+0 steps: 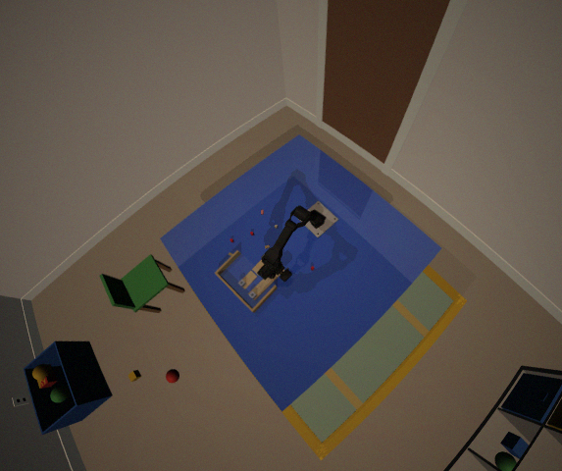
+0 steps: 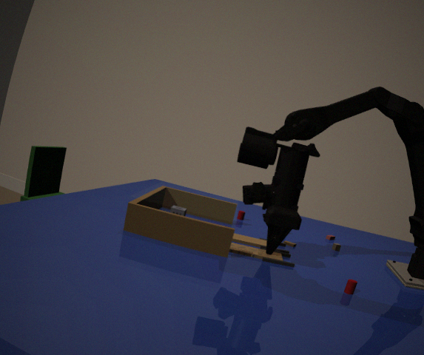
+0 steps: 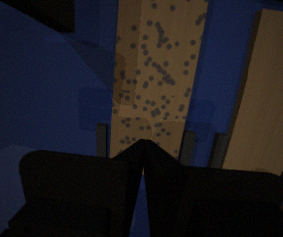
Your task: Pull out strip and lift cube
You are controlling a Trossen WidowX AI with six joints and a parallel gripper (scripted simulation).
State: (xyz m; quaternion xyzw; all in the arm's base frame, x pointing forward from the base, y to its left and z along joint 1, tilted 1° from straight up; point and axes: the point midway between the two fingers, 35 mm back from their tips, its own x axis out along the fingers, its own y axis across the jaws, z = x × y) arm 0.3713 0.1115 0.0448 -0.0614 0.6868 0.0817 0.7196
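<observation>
Jaws of the gripper [image 1: 267,275] [image 2: 269,253] [image 3: 145,142], pinched shut on nothing, hover by the speckled strip's [image 1: 264,287] [image 2: 250,251] [image 3: 156,74] near end; pale cubes [image 1: 252,294] [image 2: 178,210] sit within the wooden walls [image 1: 233,291] [image 2: 177,233], labels unreadable. Pulling seems next: press down, draw baseward.

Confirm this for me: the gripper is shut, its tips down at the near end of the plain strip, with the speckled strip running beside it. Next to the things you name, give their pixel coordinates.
Wrong strip: the shut gripper [image 2: 270,252] [image 3: 144,145] has its tips at the near end of the speckled strip [image 3: 168,64], and the plain strip [image 3: 266,84] runs beside it, as the wrist view shows.
</observation>
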